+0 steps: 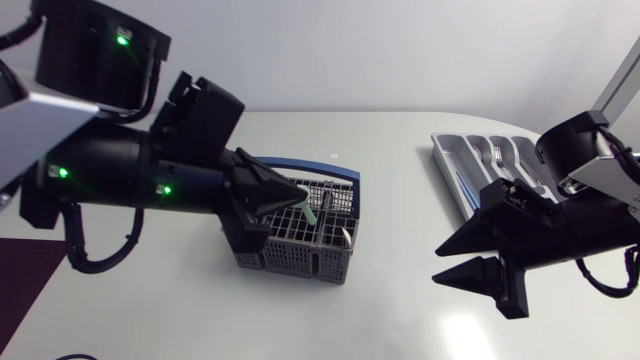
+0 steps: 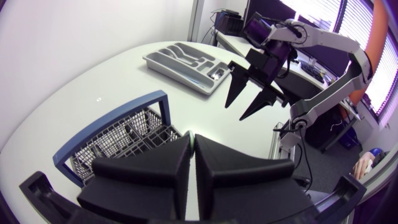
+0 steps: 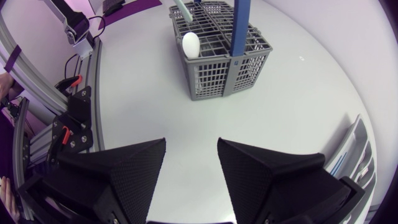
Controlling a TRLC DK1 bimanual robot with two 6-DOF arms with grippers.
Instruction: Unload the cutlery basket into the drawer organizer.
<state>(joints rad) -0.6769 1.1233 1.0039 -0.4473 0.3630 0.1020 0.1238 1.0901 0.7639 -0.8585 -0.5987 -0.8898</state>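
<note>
The grey wire cutlery basket [image 1: 296, 252] with a blue handle stands at mid-table. My left gripper [image 1: 298, 200] hovers over it, its fingers pressed almost together [image 2: 193, 149] on the top end of a green-handled utensil [image 1: 310, 212], which slants down above the basket. The wrist view hides the utensil under the fingers. A white spoon [image 3: 191, 45] stands in a front compartment of the basket [image 3: 230, 68]. My right gripper [image 1: 468, 258] is open and empty, low over bare table between the basket and the grey drawer organizer [image 1: 452, 160].
The organizer [image 2: 180, 62] lies at the table's far right and holds some cutlery in its slots. Bare white table surrounds the basket [image 2: 118, 140]. My right gripper [image 2: 249, 93] points toward the basket from the organizer side.
</note>
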